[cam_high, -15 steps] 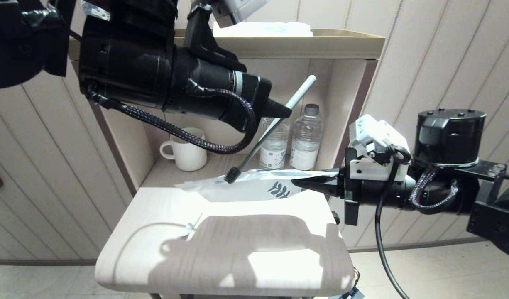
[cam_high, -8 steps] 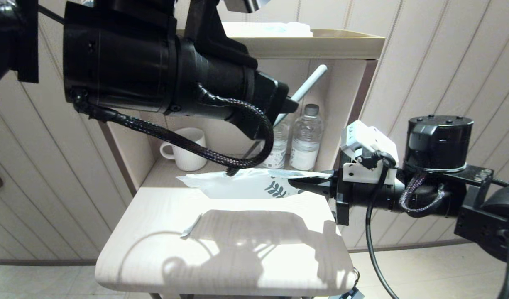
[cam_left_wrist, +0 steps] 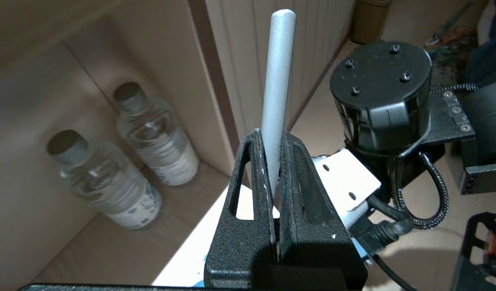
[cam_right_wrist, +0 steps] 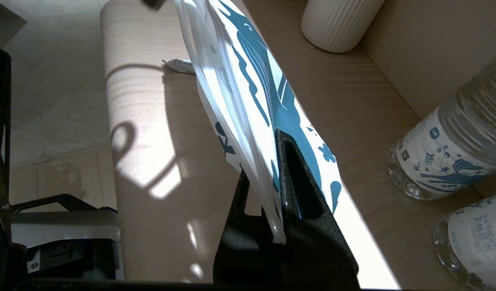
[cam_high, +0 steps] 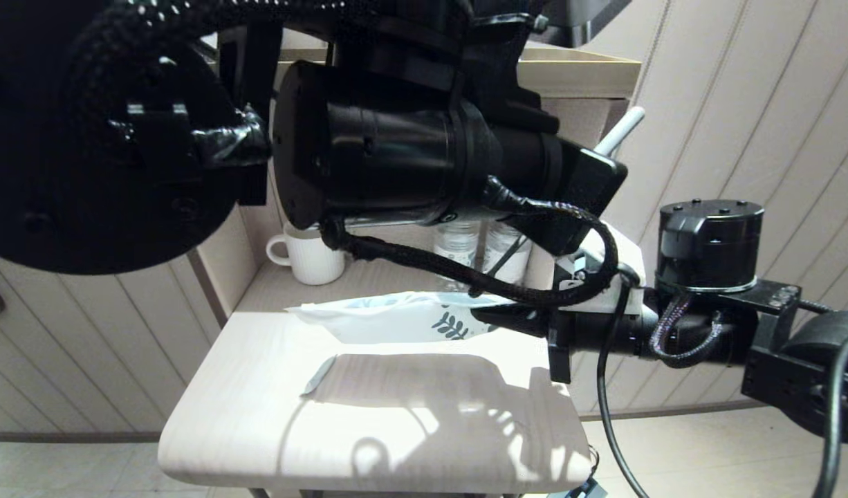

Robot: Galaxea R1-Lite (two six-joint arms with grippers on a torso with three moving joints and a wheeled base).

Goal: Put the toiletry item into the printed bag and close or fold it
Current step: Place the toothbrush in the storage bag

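Observation:
The toothbrush [cam_left_wrist: 277, 81] stands clamped by its pale grey handle in my left gripper [cam_left_wrist: 268, 139], which is shut on it. In the head view the handle's end [cam_high: 621, 128] sticks out past the left gripper [cam_high: 600, 166], above my right arm. The bristle head is hidden behind the left arm's cable. The printed bag [cam_high: 396, 318] hangs roughly level over the table's back edge. My right gripper [cam_high: 496, 318] is shut on its leaf-printed end. In the right wrist view the bag [cam_right_wrist: 248, 93] runs away from the right gripper [cam_right_wrist: 268, 161].
A short pale strip [cam_high: 318, 375] lies on the small table [cam_high: 258, 429]. In the shelf recess behind it stand a white ribbed mug [cam_high: 312, 259] and two water bottles [cam_right_wrist: 454, 153]. The bulky left arm [cam_high: 396, 152] hangs over the recess.
My left arm has swung right and closer to the camera, carrying the toothbrush rightward over the bag toward the right gripper. The right gripper and the bag have shifted slightly left.

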